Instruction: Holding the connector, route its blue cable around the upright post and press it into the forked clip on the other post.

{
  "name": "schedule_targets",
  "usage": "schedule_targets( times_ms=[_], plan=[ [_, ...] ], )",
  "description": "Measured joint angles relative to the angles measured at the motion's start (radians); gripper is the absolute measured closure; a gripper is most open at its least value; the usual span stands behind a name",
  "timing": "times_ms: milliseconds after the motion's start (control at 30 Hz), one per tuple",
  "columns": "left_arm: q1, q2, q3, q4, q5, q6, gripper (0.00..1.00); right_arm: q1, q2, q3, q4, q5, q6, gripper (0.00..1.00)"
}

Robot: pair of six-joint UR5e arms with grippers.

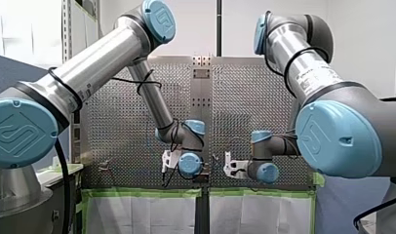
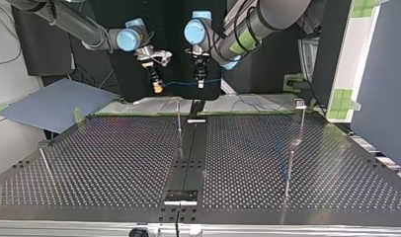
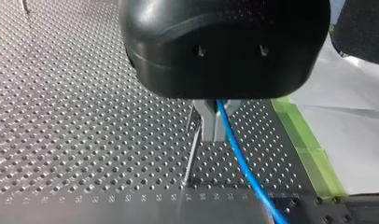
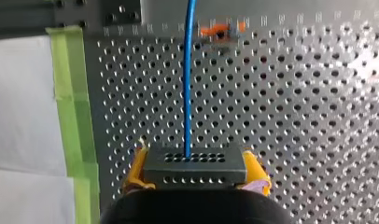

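Note:
In the right wrist view my right gripper (image 4: pixel 195 179) is shut on a black connector (image 4: pixel 195 164), yellow pads on both its sides. A blue cable (image 4: pixel 188 79) runs straight out of the connector over the perforated table. My left gripper (image 3: pixel 214 135) has its metal fingers shut on the blue cable (image 3: pixel 243 170), above a thin upright post (image 3: pixel 191 154). In the top view both grippers hang above the table's far edge, with the cable (image 2: pixel 181 83) stretched between them. A post (image 2: pixel 179 123) stands below them, and a post with a forked clip (image 2: pixel 300 103) stands at the right.
Green tape (image 4: pixel 68 93) and white sheeting (image 3: pixel 346 116) border the table edge under the grippers. A black strip (image 2: pixel 191 158) runs down the table's middle. Further thin posts (image 2: pixel 289 173) (image 2: pixel 46 165) stand nearer the camera. A blue board (image 2: pixel 55 103) lies at the top view's left.

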Motion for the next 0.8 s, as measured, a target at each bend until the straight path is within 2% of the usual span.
schedule_targets(
  times_ms=[233,367,500,800],
  plan=[
    [-0.005,-0.007,0.034,-0.019,0.011,-0.006,1.00,-0.029,0.000,-0.009,-0.002,0.000,0.007,1.00],
    [-0.015,-0.037,0.070,-0.044,0.003,-0.013,1.00,-0.042,0.000,-0.010,-0.003,-0.001,0.011,1.00],
    [-0.022,-0.068,0.102,-0.042,-0.004,-0.033,1.00,-0.054,0.000,-0.013,-0.007,-0.007,0.013,1.00],
    [-0.022,-0.111,0.172,-0.083,0.008,-0.043,1.00,-0.077,0.001,-0.032,-0.010,-0.010,0.019,1.00]
  ],
)
